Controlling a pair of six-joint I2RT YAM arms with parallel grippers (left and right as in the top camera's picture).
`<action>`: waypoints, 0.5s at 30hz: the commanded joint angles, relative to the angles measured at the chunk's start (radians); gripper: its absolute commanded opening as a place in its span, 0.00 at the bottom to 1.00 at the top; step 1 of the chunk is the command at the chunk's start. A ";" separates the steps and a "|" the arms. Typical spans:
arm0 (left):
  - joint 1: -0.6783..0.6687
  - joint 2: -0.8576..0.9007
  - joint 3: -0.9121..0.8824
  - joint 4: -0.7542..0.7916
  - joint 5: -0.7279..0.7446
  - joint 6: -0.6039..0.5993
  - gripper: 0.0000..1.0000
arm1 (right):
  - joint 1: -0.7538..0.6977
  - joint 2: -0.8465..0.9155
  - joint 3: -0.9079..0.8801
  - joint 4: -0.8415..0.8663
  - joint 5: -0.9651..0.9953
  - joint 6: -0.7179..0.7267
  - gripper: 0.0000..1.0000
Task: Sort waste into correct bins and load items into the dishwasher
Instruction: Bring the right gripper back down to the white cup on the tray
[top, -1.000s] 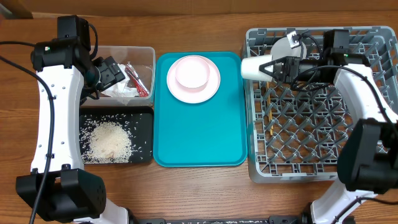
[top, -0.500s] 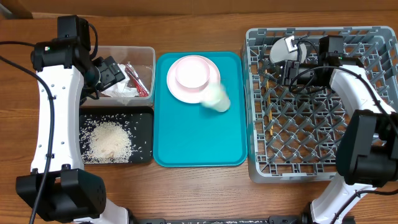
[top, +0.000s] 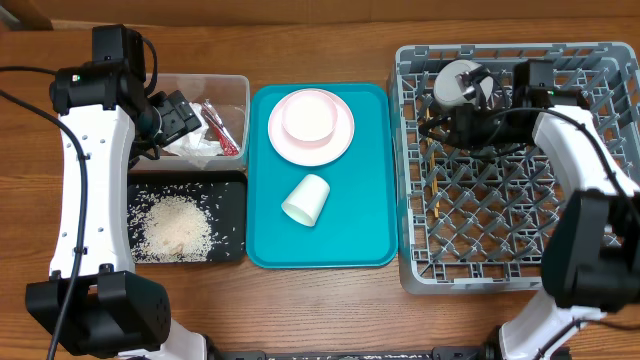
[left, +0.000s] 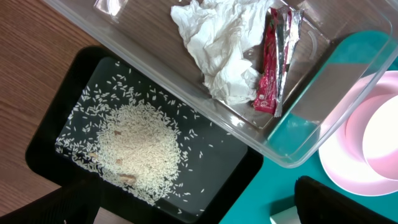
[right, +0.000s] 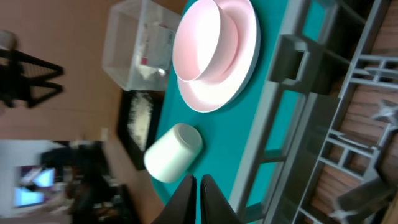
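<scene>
Evidently the small white cup (top: 306, 200) had slipped. A second earlier the right gripper (right: 198, 183) carried it at the left edge of the dish rack (top: 520, 52); now it lay on its side on the teal tray (top: 360, 235), just near of the pink plate (top: 342, 140). The right gripper hung over the rack, fingers pressed together on nothing. The left gripper (left: 205, 202), spread wide, hovered by the clear tub (top: 235, 85). I judged the cup needed fetching again.
</scene>
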 joint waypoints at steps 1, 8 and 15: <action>0.003 -0.003 0.023 0.000 -0.003 0.001 1.00 | 0.114 -0.172 0.046 -0.015 0.282 0.085 0.10; 0.003 -0.003 0.023 0.000 -0.003 0.001 1.00 | 0.433 -0.274 0.045 -0.107 0.507 0.230 0.26; 0.003 -0.003 0.023 0.000 -0.003 0.001 1.00 | 0.748 -0.269 -0.036 -0.047 0.511 0.554 0.60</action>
